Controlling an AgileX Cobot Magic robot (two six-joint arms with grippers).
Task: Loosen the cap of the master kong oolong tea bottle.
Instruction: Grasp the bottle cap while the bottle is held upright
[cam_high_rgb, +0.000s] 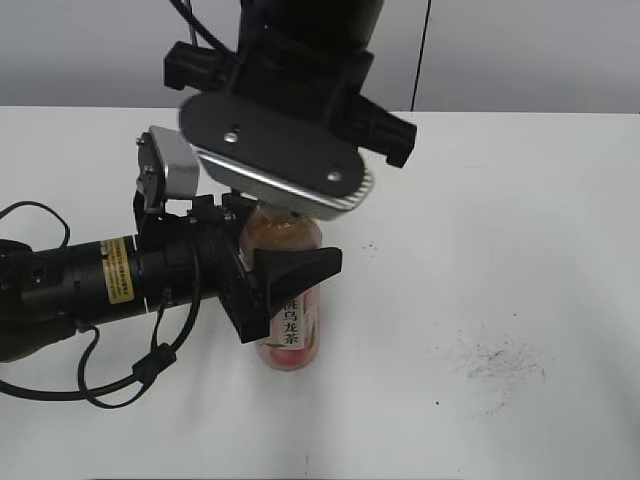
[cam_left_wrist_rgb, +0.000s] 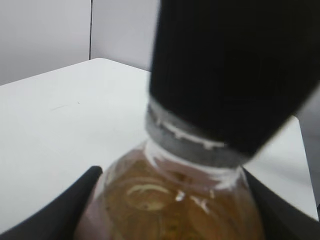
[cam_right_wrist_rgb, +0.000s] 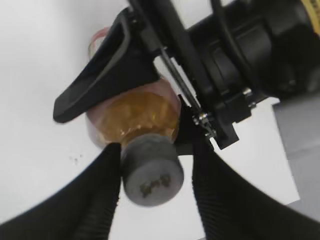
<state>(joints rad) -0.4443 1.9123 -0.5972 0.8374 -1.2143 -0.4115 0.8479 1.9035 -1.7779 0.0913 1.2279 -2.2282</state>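
- On the white table (cam_high_rgb: 520, 220), the master kong oolong tea bottle (cam_high_rgb: 290, 335) is standing upright.
- Left claw (cam_high_rgb: 285, 290) is clamping the bottle's body.
- Right claw (cam_right_wrist_rgb: 155, 172) is straddling the grey cap (cam_right_wrist_rgb: 151, 171); its fingers (cam_right_wrist_rgb: 100, 190) are sitting beside the cap, grip unclear.

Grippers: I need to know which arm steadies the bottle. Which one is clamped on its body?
The left gripper, reaching in sideways, clamps the master kong oolong tea bottle by its body. The right gripper comes from above and straddles the cap instead.
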